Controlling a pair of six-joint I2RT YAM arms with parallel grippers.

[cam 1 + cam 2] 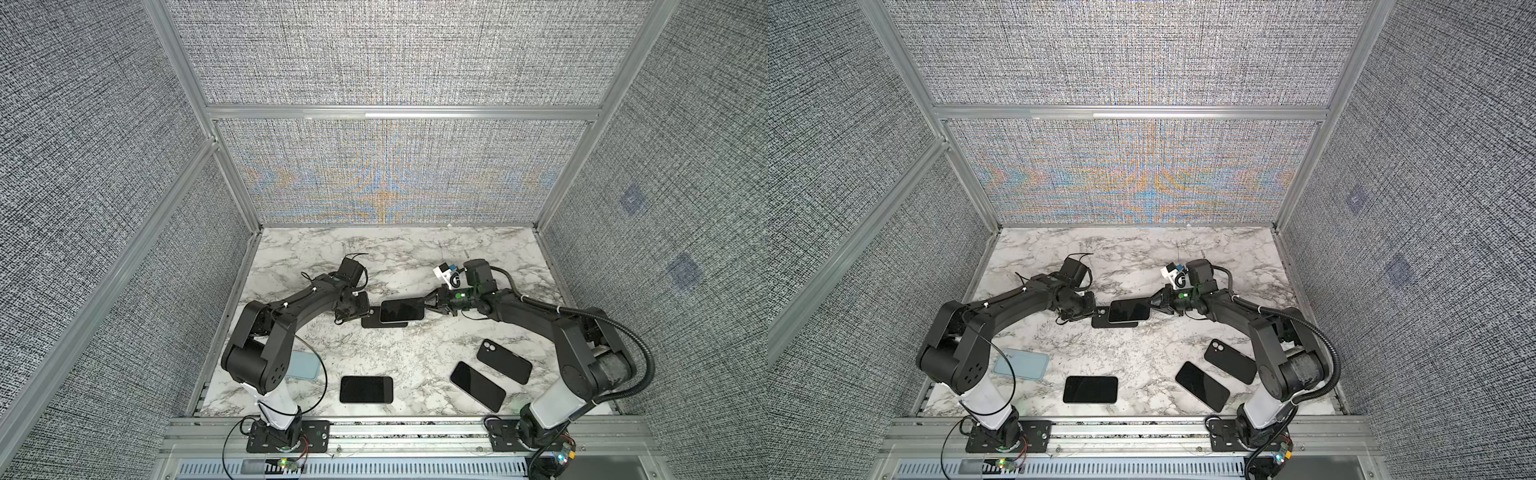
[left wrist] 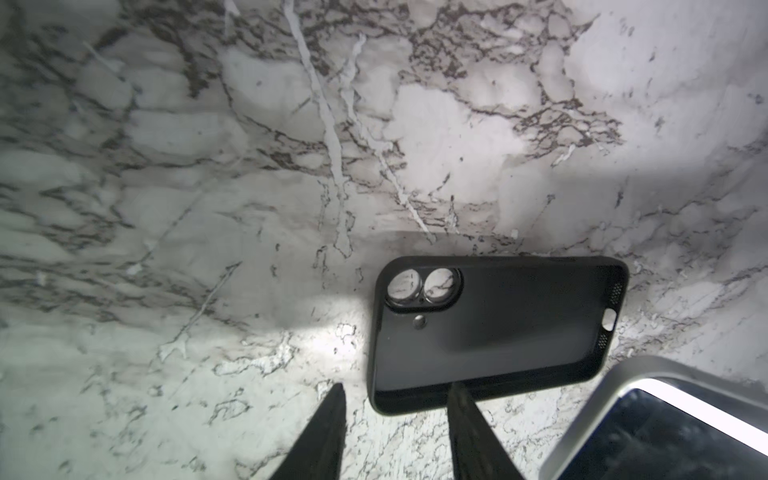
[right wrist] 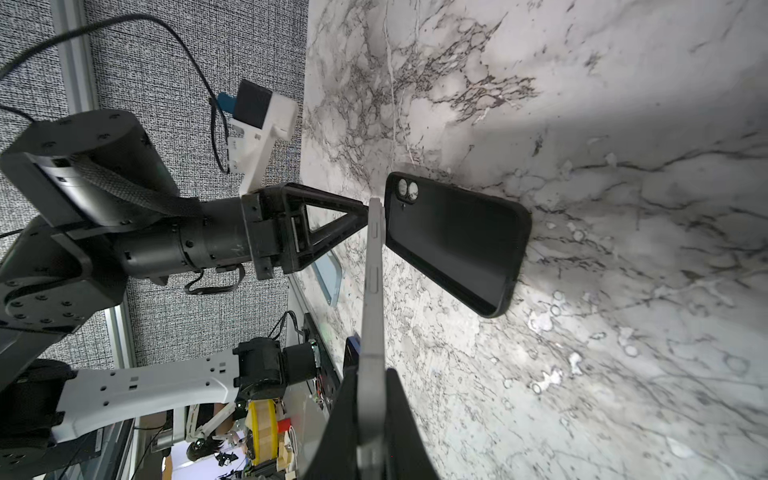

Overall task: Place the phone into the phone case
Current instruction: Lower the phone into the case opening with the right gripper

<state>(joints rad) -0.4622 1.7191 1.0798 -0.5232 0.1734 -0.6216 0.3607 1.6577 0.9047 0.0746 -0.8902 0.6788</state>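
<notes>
phone (image 1: 402,310): right gripper (image 1: 428,308) is clamped on its short end, screen up, hovering just over the case, lined up to drop in I'd guess
case (image 2: 490,324): flat on the marble table (image 1: 415,257), open side up
left gripper (image 2: 397,388): fingers apart at the case's camera-end corner, gripping nothing, probably there to steady it
arms: both reach in low, tips facing each other

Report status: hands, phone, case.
Right hand shut on phone, held above black case, not seated. Left hand open, straddling case's corner at camera end; may block seating.
</notes>
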